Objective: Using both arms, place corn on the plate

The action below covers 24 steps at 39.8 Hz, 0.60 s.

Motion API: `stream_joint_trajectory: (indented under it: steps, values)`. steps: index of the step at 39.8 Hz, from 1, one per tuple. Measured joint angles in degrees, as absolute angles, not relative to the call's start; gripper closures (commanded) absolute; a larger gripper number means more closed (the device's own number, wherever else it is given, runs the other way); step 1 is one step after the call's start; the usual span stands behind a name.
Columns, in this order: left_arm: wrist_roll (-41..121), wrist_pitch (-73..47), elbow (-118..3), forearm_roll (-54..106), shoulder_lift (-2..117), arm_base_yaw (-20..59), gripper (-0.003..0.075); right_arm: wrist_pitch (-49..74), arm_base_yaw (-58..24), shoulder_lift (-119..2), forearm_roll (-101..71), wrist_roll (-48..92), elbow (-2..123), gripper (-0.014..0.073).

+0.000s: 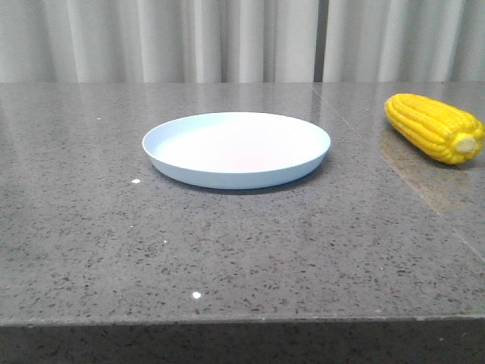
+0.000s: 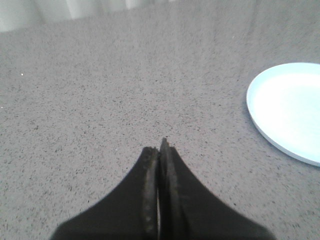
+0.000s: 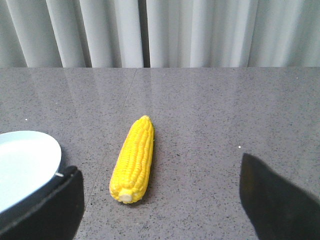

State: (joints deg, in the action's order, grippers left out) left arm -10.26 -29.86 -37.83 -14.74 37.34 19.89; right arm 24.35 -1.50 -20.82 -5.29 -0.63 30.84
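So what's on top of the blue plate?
Nothing. The plate is bare all over. The corn lies on the table to its right, not touching it. What's under the plate is hidden.

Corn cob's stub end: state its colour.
Pale cream on the bright yellow corn cob, clearest in the right wrist view.

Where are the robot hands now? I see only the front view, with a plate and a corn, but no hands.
Observer: The left hand is shut and empty, over bare table, with the plate off to one side.
Operator: And the right one?
Observer: The right hand is open, its fingers spread wide. The corn lies ahead, between their lines.
Operator: Does it touch the corn?
Observer: No. Bare table shows between the fingers and the cob's pale stub end, which faces the hand.
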Motion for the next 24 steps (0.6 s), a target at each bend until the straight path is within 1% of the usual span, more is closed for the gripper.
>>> stream_joint_trajectory:
  steps: [7,15,19,24]
  values:
    - [-10.4,-28.6,-29.4,-13.9,23.9,19.9,0.0741,24.4,-1.5,-20.8,-5.3,-0.6,30.8,-0.0057]
    - [-10.4,-28.6,-23.8,-10.6,11.5,19.9,0.0741,24.4,-1.5,-20.8,-5.3,-0.6,30.8,-0.0057]
    - [-10.4,-28.6,-22.8,-10.2,7.6,19.9,0.0741,24.4,-1.5,-20.8,-5.3,-0.6,30.8,-0.0057]
    - [-10.4,-28.5,-22.4,-10.1,6.4,19.9,0.0741,24.4,-1.5,-20.8,-5.3,-0.6,30.8,-0.0057]
